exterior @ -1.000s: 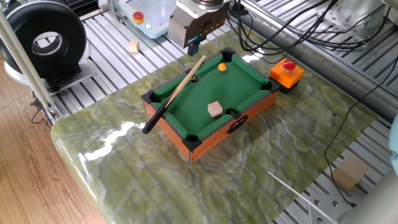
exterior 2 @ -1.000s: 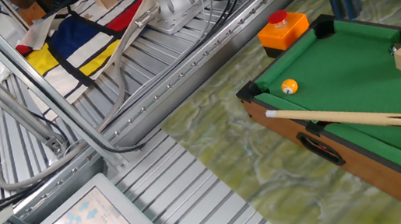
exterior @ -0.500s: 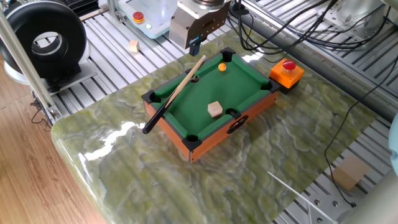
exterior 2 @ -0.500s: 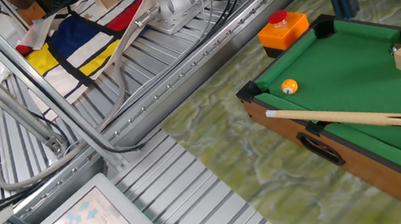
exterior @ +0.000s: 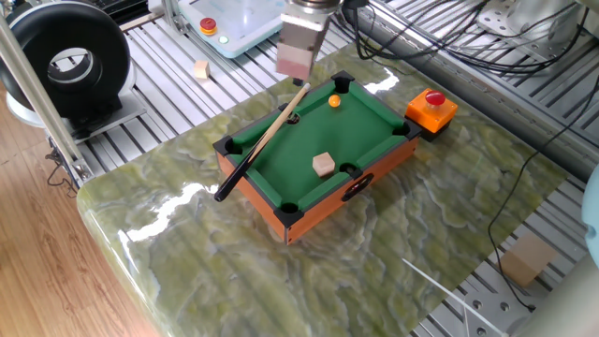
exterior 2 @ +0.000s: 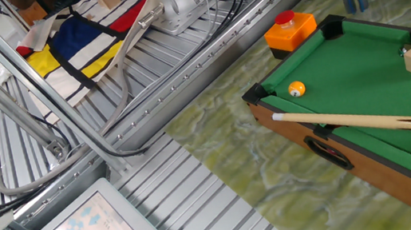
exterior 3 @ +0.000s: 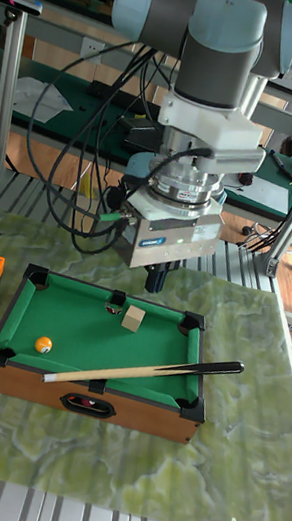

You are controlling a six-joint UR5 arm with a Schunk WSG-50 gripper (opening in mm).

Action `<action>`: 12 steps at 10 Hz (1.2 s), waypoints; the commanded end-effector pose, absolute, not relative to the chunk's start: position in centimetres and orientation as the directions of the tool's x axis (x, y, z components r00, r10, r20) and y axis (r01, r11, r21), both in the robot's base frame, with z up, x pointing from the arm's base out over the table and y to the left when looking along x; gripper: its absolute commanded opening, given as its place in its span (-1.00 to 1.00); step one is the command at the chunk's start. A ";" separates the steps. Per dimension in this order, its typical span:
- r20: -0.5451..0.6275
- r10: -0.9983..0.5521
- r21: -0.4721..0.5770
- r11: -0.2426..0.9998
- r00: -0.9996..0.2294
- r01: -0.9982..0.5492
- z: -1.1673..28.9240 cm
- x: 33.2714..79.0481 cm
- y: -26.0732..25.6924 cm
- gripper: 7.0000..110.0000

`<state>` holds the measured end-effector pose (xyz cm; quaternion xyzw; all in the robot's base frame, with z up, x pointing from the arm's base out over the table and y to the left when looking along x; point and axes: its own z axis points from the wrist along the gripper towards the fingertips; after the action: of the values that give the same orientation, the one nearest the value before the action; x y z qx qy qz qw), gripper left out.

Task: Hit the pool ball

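Underneath, a glossy green-marbled tabletop (exterior: 412, 234) sits on ribbed aluminium rails. On it, the wooden mini pool table's (exterior: 318, 192) green felt carries the glossy orange pool ball (exterior: 334, 100) near a corner pocket, beside the slim cue (exterior: 267, 137). Whether the end effector (exterior 3: 155, 280) is open, I cannot tell.

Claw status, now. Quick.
Claw: holds nothing; fingers look close together, but open or closed cannot be told. It hangs above the mini pool table.
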<state>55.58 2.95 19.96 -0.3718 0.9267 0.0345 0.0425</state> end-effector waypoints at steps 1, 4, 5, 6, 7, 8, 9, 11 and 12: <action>-0.107 -0.861 0.040 0.496 -0.497 -0.867 20.2 54.7 3.4 -1.00; -0.078 -0.902 -0.025 0.428 -0.425 -0.904 20.1 55.6 2.1 -1.00; -0.089 -0.897 -0.008 0.436 -0.433 -0.900 20.1 55.3 2.5 -1.00; -0.089 -0.877 0.001 0.475 -0.473 -0.880 20.1 55.2 2.5 -1.00; -0.088 -0.853 0.007 0.516 -0.514 -0.857 20.1 55.2 2.5 -1.00; -0.079 -0.835 0.002 0.546 -0.544 -0.838 20.1 55.2 2.2 -1.00; -0.078 -0.818 0.005 0.571 -0.570 -0.821 20.1 55.2 2.3 -1.00; -0.071 -0.777 0.032 0.625 -0.625 -0.780 20.1 54.7 2.5 -1.00; -0.065 -0.776 0.035 0.627 -0.628 -0.778 20.1 54.5 2.4 -1.00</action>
<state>54.82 2.15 19.92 -0.4558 0.8895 0.0213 0.0251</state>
